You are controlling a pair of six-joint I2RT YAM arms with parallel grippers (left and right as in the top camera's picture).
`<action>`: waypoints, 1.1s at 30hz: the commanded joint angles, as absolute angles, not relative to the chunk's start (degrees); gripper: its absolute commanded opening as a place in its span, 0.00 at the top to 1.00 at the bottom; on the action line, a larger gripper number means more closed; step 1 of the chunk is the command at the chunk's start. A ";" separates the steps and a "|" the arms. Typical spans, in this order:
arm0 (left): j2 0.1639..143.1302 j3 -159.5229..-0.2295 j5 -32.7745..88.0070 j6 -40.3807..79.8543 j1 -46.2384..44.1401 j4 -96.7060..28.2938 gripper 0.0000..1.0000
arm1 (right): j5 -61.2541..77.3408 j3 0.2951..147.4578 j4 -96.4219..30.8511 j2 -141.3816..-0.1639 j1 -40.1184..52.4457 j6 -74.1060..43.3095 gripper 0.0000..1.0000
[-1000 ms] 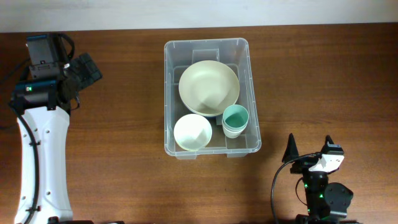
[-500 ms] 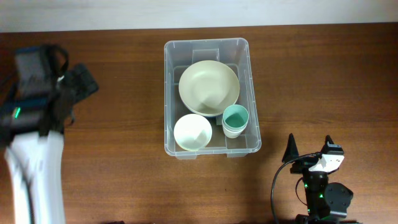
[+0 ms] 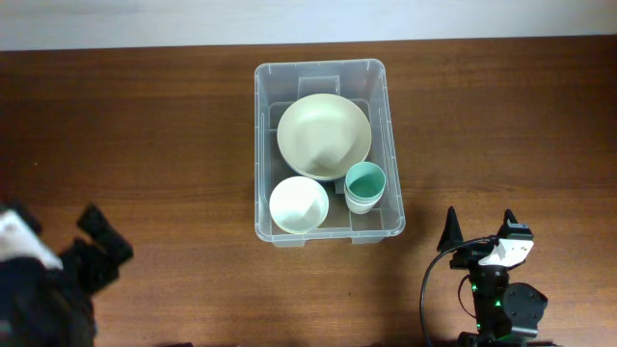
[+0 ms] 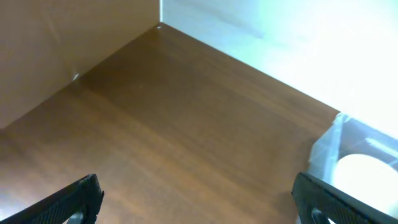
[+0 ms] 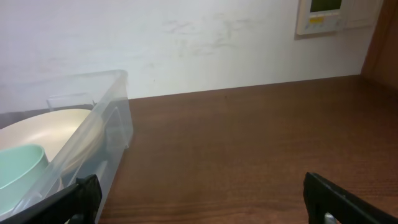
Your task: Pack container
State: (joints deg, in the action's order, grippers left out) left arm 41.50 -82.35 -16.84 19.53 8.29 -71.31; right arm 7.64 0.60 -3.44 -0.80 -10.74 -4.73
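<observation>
Swung from 10 o'clock down to 8 o'clock within the last second, my left arm (image 3: 39, 289) shows as a blur, its left gripper (image 3: 104, 238) spread wide. The container (image 3: 321, 69) sits toward 12 o'clock on the table (image 3: 174, 125), holding a large cream bowl (image 3: 324, 135), a small white bowl (image 3: 299, 204) at its 7 o'clock and a teal cup (image 3: 365, 183) at its 5 o'clock. My right gripper (image 3: 479, 231), at 5 o'clock, is also spread wide.

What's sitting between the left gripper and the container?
Nothing: only bare table lies between the left gripper and the container, as the left wrist view shows.
</observation>
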 commanded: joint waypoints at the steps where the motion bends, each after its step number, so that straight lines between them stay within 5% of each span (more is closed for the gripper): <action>1: 35.57 -74.46 -21.56 19.53 8.64 -69.23 0.00 | 7.99 0.32 -3.73 -0.36 -10.41 -4.75 0.01; 13: 14.31 -34.65 -20.34 19.73 10.09 -30.85 0.00 | 7.99 0.32 -3.73 -0.36 -10.41 -4.75 0.01; 23: 10.83 -10.63 -12.60 19.70 6.46 2.66 0.01 | 7.99 0.32 -3.73 -0.36 -10.41 -4.75 0.01; 33: 10.33 -4.67 -10.59 19.66 3.16 7.16 0.01 | 7.99 0.32 -3.73 -0.36 -10.41 -4.75 0.01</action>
State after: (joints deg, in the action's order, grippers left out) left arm 11.42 -5.76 -12.75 19.55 3.92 7.14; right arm 7.64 0.58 -3.42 -0.80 -10.74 -4.69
